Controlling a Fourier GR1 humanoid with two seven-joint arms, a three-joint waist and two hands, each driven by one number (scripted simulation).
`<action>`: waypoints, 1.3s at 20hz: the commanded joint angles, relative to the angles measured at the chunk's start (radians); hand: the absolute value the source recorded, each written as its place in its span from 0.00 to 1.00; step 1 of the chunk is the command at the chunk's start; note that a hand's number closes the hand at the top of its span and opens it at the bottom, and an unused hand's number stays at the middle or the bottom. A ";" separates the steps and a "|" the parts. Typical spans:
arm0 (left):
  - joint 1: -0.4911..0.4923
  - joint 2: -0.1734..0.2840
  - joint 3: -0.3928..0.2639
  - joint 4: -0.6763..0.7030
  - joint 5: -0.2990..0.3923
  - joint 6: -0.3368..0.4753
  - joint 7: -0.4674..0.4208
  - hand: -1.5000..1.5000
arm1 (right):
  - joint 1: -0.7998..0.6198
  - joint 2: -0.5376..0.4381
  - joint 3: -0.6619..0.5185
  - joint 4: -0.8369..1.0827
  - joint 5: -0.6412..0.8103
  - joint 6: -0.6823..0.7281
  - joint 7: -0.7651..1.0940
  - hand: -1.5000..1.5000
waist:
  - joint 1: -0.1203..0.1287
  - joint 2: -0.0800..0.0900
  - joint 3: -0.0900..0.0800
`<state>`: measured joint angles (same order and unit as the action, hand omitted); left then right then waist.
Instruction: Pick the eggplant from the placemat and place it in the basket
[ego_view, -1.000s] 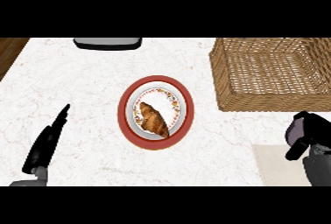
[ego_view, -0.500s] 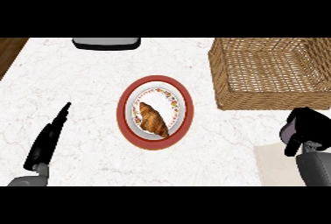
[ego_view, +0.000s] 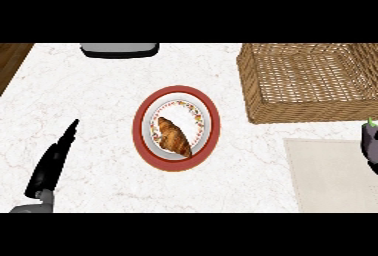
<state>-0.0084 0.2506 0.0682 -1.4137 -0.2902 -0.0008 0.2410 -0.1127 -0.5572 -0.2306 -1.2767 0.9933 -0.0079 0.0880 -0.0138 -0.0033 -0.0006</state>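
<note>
My woven wicker basket (ego_view: 310, 80) sits at the tabletop's (ego_view: 96, 110) far right corner, square-sided, nothing visible inside. Mid-tabletop, a round red-rimmed plate (ego_view: 176, 128) with a patterned border holds a glossy brown croissant (ego_view: 174, 137). The eggplant (ego_view: 369, 136), dark purple with a green stem tip, shows at the right edge above the pale cloth placemat (ego_view: 332, 172); whether my right hand clasps it, I cannot tell. My left hand (ego_view: 52, 160) rests near the left edge, fingers straight.

woven wicker basket (ego_view: 310, 82), marble-look counter (ego_view: 88, 100)
</note>
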 joint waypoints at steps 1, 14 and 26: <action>-0.025 -0.014 0.001 0.008 0.001 0.009 -0.001 0.50 | -0.026 -0.130 -0.151 0.095 -0.173 -0.046 -0.282 1.00 | 0.005 0.005 0.004; -0.003 0.010 0.020 -0.021 -0.004 -0.016 0.015 0.50 | -0.066 -0.378 -0.436 -0.094 -0.460 0.217 -0.354 1.00 | 0.004 -0.001 0.000; -0.066 0.010 0.030 0.034 -0.015 -0.030 0.001 0.50 | -0.303 -0.435 -0.390 -0.195 -0.707 0.520 -0.024 1.00 | 0.021 0.004 0.000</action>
<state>-0.0324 0.2356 0.0760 -1.3968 -0.3154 -0.0074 0.2370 -0.3255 -0.9751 -0.6601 -1.4565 0.3440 0.4485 -0.0430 0.0015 -0.0013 -0.0010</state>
